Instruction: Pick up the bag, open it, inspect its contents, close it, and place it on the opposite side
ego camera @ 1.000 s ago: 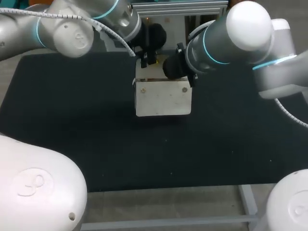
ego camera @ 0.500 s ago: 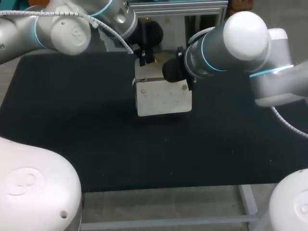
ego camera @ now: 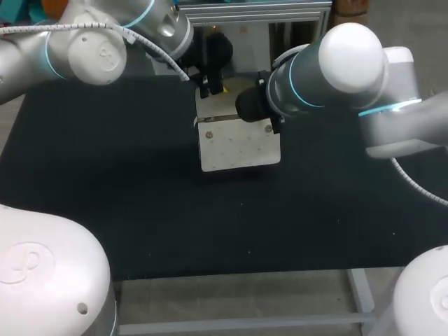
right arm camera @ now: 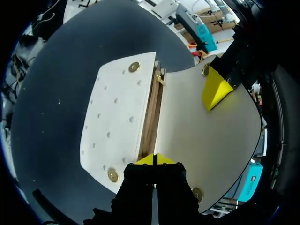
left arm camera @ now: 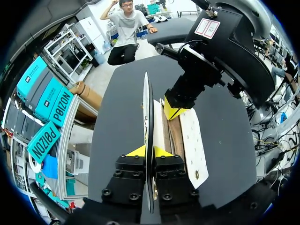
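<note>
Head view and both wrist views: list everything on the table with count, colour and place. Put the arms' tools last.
bag: one, white, mid-table towards the far edge, open
flap: one, white, lifted away from the bag's front
studs: four showing, gold, two on the bag's front, two on the flap
table cover: one, black, under the bag
left tool: one, yellow-tipped, shut on the flap's edge
right tool: one, yellow-tipped, shut on the bag's rim at the opening
</note>
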{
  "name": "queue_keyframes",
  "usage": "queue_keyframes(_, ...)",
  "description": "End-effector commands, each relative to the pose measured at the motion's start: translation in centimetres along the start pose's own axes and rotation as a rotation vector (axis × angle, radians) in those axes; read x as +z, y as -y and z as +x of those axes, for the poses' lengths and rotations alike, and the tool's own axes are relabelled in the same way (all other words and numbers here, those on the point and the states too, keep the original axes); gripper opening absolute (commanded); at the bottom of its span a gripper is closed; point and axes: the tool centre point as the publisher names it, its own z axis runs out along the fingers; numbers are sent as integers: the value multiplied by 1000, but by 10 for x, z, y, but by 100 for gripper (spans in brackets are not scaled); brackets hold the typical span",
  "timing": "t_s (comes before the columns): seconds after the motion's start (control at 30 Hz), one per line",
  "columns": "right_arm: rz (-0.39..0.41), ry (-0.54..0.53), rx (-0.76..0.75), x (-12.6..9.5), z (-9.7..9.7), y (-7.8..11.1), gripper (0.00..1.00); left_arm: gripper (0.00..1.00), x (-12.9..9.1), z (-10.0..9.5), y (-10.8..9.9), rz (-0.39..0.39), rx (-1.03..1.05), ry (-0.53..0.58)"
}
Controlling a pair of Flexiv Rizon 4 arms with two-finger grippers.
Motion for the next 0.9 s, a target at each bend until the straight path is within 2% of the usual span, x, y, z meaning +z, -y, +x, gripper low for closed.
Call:
queue_keyframes(0.03,0,-8,2,15,-1,-4,0,0,-1,1,-2,15,-7,0)
queue_keyframes(0.43,-1,-41,7,19,11,-10,0,0,-5,-2,-9,49,-76,26)
queue_keyframes(0.9,-2,-56,21,12,28,-13,0,0,-6,-5,-13,37,-122,42)
